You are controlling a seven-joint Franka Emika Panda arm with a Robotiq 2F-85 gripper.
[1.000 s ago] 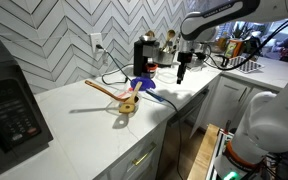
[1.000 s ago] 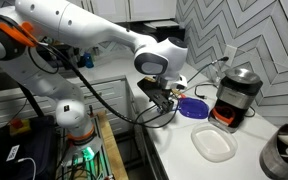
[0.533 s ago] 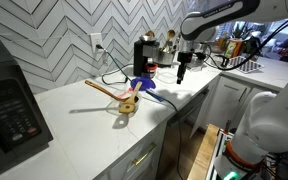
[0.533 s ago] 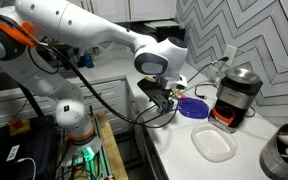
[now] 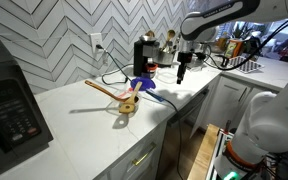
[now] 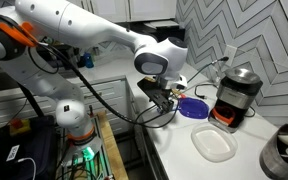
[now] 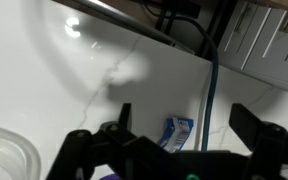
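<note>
Claw (image 7: 182, 128), wrist view: its 2 dark fingers (image 7: 117, 120) stand wide apart, released and gripping nothing. It hangs above the white marble-patterned worktop (image 7: 44, 90) without touching it. Between the fingers, lying flat on the worktop below, is a small blue-and-white packet (image 7: 178, 131); claw and packet are apart. A thin blue cable (image 7: 212, 85) runs down the worktop just beside the packet. The rounded corner of a clear plastic container (image 7: 2, 158) shows at the lower left, well apart from the packet.

In an exterior view the claw (image 6: 160, 95) points downward near the front edge of the worktop, over a tangle of dark cables. A round purple dish (image 6: 192, 107) lies just beside it, with a black coffee machine (image 6: 236, 90) beyond the dish and a white rectangular tray (image 6: 216, 144) nearer the camera. The packet cannot be made out in this view.

In an exterior view the claw (image 5: 181, 72) hangs near the coffee machine, and light wooden utensils (image 5: 124, 98) lie farther along the worktop. A black microwave oven (image 5: 9, 100) stands at the far end, well apart from the claw.
</note>
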